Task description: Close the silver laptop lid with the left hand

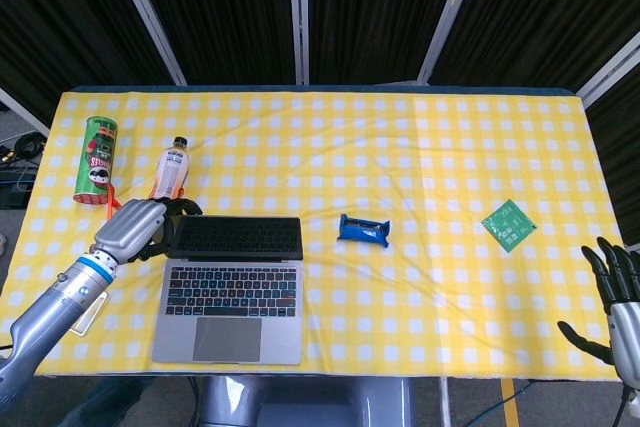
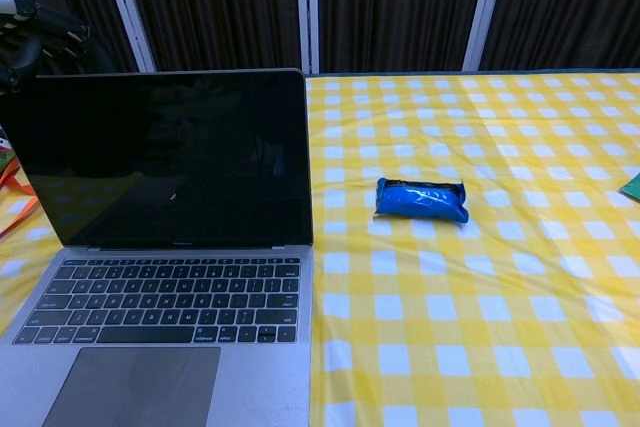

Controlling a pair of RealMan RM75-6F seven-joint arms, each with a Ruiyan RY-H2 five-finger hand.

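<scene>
The tabletop (image 1: 420,147) is covered in a yellow-and-white checked cloth, with dark curtain panels and pale metal struts behind it.

Clutter-wise: a green cylindrical chip can (image 1: 97,159) lies at the upper left of the head view, with an orange-bodied drink bottle with a white label (image 1: 172,172) just to its right. A small blue snack wrapper (image 1: 363,230) lies around the middle, right of the laptop, and a flat green packet (image 1: 508,224) sits further right, well apart from everything.

The open silver laptop with a black keyboard (image 1: 232,287) is at the lower left, its lid up and its screen dark.

The left hand (image 1: 137,228) is at the lid's left edge, dark fingers (image 1: 182,209) curled around the top left corner, and the bottle is just behind them. From the chest view those fingers (image 2: 55,25) poke over the corner, but I can't tell how firmly they grip.

The right hand (image 1: 612,299) is at the lower right corner, fingers spread apart, holding nothing.
</scene>
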